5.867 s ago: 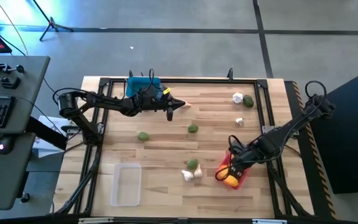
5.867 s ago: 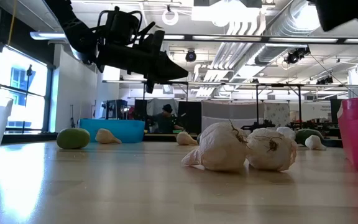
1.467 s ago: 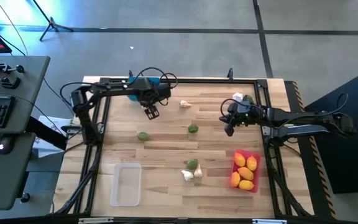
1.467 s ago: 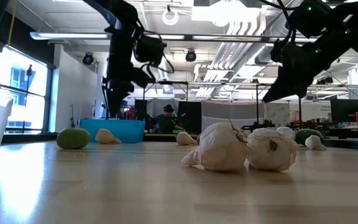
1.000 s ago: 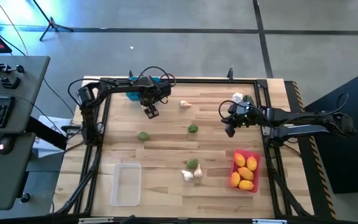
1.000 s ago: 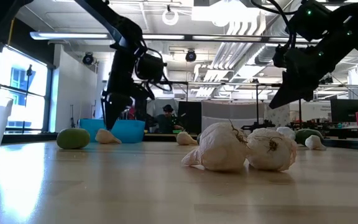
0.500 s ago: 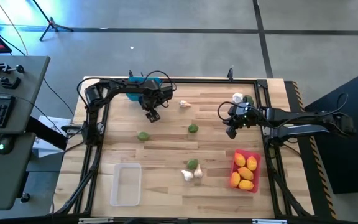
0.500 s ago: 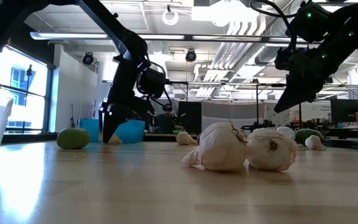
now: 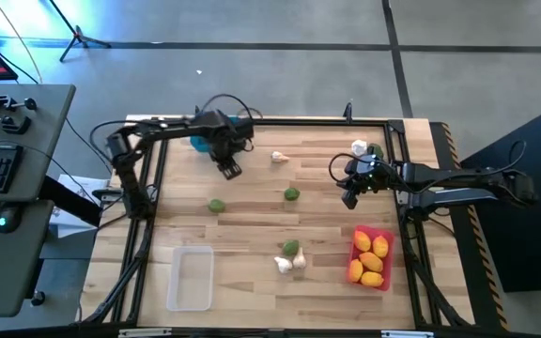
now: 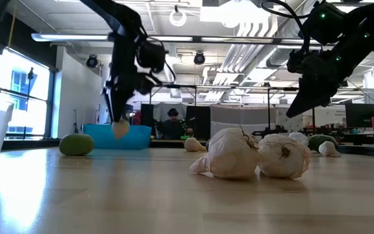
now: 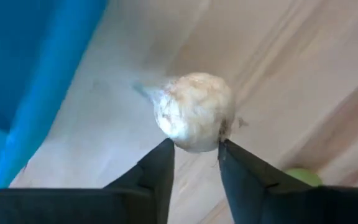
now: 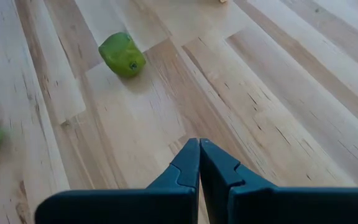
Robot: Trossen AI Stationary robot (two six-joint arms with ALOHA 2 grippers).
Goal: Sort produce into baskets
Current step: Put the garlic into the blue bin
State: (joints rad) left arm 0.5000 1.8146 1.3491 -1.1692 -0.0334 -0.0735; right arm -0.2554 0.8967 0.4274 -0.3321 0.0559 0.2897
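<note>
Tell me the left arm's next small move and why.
Probably carry it sideways over the blue bin and release: the left tool pinches a garlic bulb, lifted off the table in the low view, right beside that bin. Whether that bin takes garlic isn't shown.

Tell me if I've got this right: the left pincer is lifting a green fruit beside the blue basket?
Not quite. The left pincer holds a whitish garlic bulb, not a green fruit; the left wrist view shows it. It is indeed lifted beside the blue basket, as the low view shows.

Bright overhead lighting, window glare in the low view, left arm (image 10: 125,58) motion-blurred.
</note>
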